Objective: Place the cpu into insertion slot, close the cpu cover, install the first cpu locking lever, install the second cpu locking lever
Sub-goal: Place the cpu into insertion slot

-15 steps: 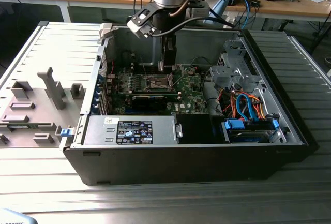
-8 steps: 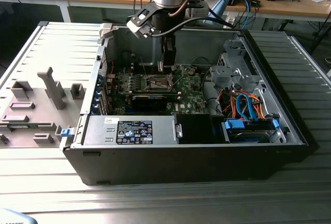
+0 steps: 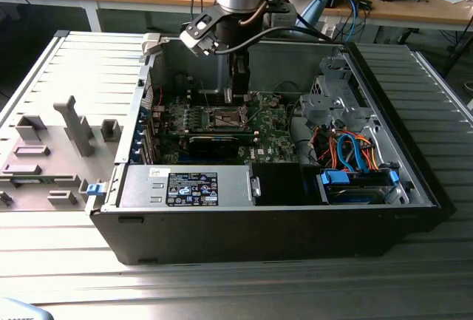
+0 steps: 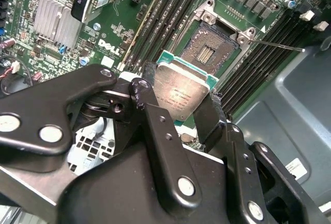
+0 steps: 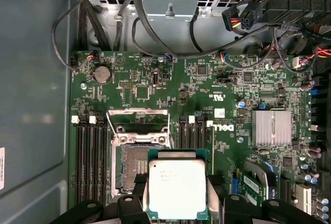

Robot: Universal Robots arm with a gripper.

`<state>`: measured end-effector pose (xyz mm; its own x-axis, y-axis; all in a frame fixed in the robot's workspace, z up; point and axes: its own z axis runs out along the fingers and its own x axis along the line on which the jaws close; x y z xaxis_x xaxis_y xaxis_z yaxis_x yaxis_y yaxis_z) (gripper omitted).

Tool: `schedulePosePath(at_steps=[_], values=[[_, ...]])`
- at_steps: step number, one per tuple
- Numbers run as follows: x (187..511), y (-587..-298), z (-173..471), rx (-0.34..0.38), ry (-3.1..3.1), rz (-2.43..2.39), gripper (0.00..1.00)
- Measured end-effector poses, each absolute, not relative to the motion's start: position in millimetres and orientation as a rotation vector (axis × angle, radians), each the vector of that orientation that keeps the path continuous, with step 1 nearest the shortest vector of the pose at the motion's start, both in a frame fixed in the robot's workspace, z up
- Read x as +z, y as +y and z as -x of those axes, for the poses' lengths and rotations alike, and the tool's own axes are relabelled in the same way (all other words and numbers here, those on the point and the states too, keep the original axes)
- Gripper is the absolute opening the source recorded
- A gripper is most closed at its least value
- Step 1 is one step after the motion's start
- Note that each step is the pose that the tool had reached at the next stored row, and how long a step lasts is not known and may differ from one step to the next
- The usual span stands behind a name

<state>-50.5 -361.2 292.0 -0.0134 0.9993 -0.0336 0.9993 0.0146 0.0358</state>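
1. Gripper (image 4: 178,101) is clamping the cpu (image 4: 181,92) by two opposite edges, its jaws drawn in only as far as the chip's width allows. The dull metal top is facing up and the green rim is peeking out around it.
2. From where I'm standing, the arm is reaching down into the open computer case (image 3: 414,179) and hanging over the green motherboard (image 5: 217,79), with the chip riding above the board rather than resting on it.
3. The insertion slot (image 5: 129,169) is lying bare and unfilled, its contact field showing in both wrist views.
4. In the first wrist view the cpu is sitting just beside the insertion slot and overlapping one edge of it, offset toward the side that faces the finned heatsink (image 5: 271,127). So the slot is lying from the chip away from that heatsink, toward the case wall.
5. The chip's edges are running roughly parallel to the slot's edges, so I'm judging the gap as a sideways shift, not a twist.
6. The cpu cover (image 5: 142,138) seems to be standing swung up at the slot's edge nearer the coin battery (image 5: 102,73), leaving the opening free.
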Motion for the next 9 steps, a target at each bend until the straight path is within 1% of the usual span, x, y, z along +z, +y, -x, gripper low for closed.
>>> schedulePosePath(at_steps=[9], values=[[290.4, -358.9, 51.8, 0.003, 2.202, -2.171, 0.54]])
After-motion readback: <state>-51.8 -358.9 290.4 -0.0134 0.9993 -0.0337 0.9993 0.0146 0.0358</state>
